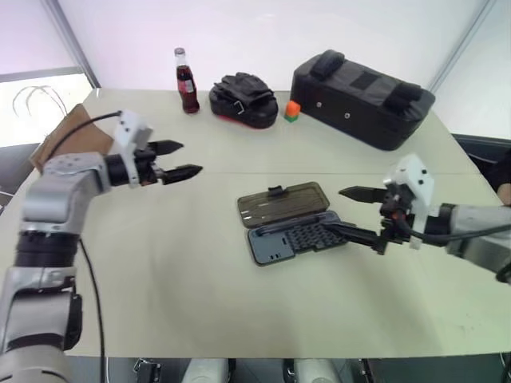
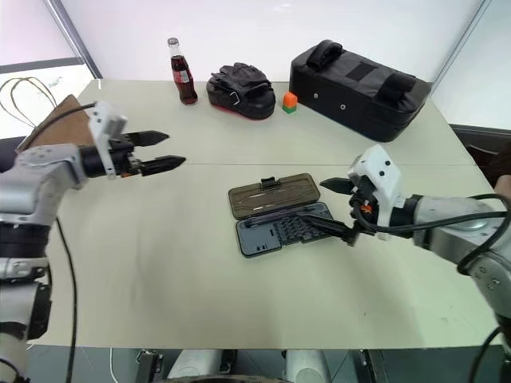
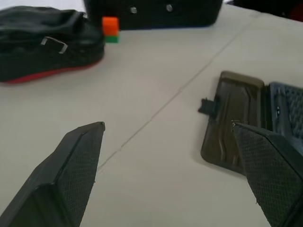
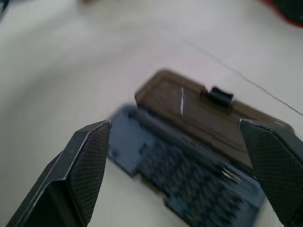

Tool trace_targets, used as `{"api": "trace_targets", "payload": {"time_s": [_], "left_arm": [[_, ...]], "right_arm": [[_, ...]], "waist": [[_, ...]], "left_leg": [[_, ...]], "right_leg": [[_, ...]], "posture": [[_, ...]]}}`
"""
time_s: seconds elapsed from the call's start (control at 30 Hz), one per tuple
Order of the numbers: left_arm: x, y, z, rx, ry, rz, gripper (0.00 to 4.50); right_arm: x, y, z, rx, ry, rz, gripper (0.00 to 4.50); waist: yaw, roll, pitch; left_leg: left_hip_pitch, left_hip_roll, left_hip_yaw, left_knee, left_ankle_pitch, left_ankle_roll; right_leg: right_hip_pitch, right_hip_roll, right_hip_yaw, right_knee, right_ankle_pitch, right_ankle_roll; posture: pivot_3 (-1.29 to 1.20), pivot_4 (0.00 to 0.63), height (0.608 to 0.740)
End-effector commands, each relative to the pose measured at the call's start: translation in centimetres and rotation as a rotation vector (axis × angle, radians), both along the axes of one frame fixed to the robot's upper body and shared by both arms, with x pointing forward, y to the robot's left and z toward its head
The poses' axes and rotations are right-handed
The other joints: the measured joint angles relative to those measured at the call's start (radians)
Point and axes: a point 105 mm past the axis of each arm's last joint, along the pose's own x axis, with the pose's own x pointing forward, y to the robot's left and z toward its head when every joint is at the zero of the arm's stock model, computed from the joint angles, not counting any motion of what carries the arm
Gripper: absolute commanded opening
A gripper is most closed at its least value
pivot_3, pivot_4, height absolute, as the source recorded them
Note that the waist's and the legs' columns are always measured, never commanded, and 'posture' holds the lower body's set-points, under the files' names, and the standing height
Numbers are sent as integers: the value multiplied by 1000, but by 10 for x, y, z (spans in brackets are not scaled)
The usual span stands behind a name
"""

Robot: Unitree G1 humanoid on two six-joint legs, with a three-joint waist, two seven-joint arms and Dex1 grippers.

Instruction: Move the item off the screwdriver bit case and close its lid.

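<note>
- Near the middle of the pale counter [image 1: 160,271] lies the screwdriver bit case [image 1: 297,237], a flat dark grey tray with rows of small bits, standing open with nothing on top of it.
- Its lid [image 1: 283,203], a smoky brown translucent panel with a small black latch tab on its far edge, is folded back flat on the counter on the far side of the tray, joined to it along the hinge.
- At the far left corner of the counter, the item [image 1: 68,136], a creased brown paper bag with thin looped handles, sits well apart from the case, partly hidden behind the left arm.
- The left gripper [image 1: 177,159] has its fingers [image 3: 78,161] spread wide and holds nothing; it hangs above the counter, left of the case and apart from it.
- The left arm reaches forward from the counter's left edge with the wrist bent inward, so the fingers point roughly level toward the right.
- The right gripper [image 1: 355,214] is likewise released, fingers wide apart and empty. The lower finger hovers well above the right part of the tray, not touching it. The upper finger stands clear above.
- The right arm comes in from the right edge, its fingers angled leftward and slightly down at the case.
- Along the far edge stand a cola bottle [image 1: 186,81], a pair of black gloves [image 1: 243,99], a small orange and green block [image 1: 292,111] and a large black padded bag [image 1: 363,97].
</note>
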Motion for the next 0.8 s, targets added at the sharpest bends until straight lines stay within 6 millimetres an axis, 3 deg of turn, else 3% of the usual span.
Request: {"api": "trace_targets", "payload": {"time_s": [0.03, 0.23, 0.37, 0.53, 0.8], "left_arm": [[11, -25, -2, 73, -57, -95, 4480], [22, -69, -24, 122, -32, -247, 4480], [26, -87, -46, 198, -8, -297, 4480], [27, -99, -71, 308, 9, -337, 4480], [27, -113, -90, 335, 35, -348, 4480]], "right_arm": [[-6, 1, 14, -21, -56, 45, 4500], [-10, 6, 4, -5, -46, 21, 4500], [-14, 9, -1, 13, -41, 5, 4500], [-18, 6, -4, -1, -24, -29, 4500], [-23, 6, -7, 10, -19, -67, 4500]], "waist": [[-2, 0, 0], [-6, -1, 0], [-4, -1, 0], [-2, -1, 0], [-3, -1, 0]], "left_leg": [[0, 0, 0, 0, 0, 0], [-1, 0, 1, 0, 0, 1], [-1, 0, 1, 0, 0, 1], [-1, 0, 0, 1, 0, 1], [-1, 0, 0, 1, -1, 1]], "right_leg": [[0, 0, 0, 0, 0, 0], [-1, 0, 0, -1, 0, 0], [-1, 0, 0, -1, 0, 0], [-1, 0, 0, -1, 0, 0], [-1, 0, 0, -1, 0, 0]], "posture": [[0, 150, 740], [0, 150, 740], [0, 150, 740], [0, 150, 740], [0, 150, 740]]}}
